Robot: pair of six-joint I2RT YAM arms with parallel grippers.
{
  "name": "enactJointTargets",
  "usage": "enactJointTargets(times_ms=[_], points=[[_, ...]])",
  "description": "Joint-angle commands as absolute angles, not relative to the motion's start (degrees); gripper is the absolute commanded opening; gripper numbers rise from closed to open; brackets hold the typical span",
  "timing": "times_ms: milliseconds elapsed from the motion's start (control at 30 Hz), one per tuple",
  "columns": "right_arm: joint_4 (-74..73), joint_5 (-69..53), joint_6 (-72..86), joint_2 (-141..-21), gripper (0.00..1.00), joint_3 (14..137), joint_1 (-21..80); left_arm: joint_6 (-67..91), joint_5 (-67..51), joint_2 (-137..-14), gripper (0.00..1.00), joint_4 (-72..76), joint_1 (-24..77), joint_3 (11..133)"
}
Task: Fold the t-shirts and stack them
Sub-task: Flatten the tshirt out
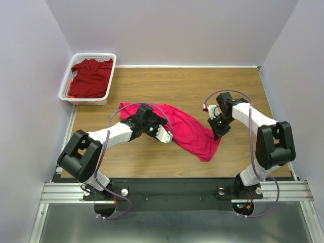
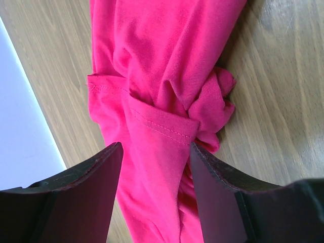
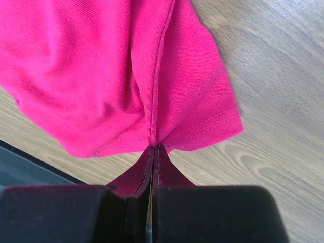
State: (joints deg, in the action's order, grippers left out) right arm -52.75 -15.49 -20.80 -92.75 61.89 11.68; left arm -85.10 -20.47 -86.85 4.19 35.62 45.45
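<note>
The bright pinkish-red t-shirt (image 1: pixel 190 131) lies crumpled in a diagonal band across the middle of the table. My left gripper (image 1: pixel 164 134) is over its upper left part. In the left wrist view that gripper (image 2: pixel 154 177) is open, and its two dark fingers (image 2: pixel 86 197) straddle a bunched fold of the shirt (image 2: pixel 157 76) without pinching it. My right gripper (image 1: pixel 216 133) is at the shirt's right edge. In the right wrist view it (image 3: pixel 155 148) is shut on the hem where a seam (image 3: pixel 159 76) runs down. The maroon t-shirt (image 1: pixel 91 77) lies heaped in the basket.
The white mesh basket (image 1: pixel 68 85) stands at the table's back left corner, against the left wall. Bare wooden tabletop (image 1: pixel 202 83) stretches behind the arms. The black mounting rail (image 1: pixel 172 188) runs along the near edge.
</note>
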Motion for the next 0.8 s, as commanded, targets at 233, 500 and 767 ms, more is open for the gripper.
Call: enactJointTargets(times_ms=[233, 500, 767], points=[[-54.0, -16.4, -22.0, -93.3, 0.01, 64.4, 10.1, -86.3, -21.4, -89.0, 0.64, 3.2, 35.9, 48.2], [-54.2, -16.4, -22.9, -92.9, 0.01, 64.2, 9.2, -80.4, -24.2, -87.7, 0.43, 2.5, 35.9, 51.7], [-54.2, -16.9, -23.4, -93.1, 0.01, 64.5, 8.7, -77.5, -23.4, -88.4, 0.17, 2.5, 35.8, 53.7]])
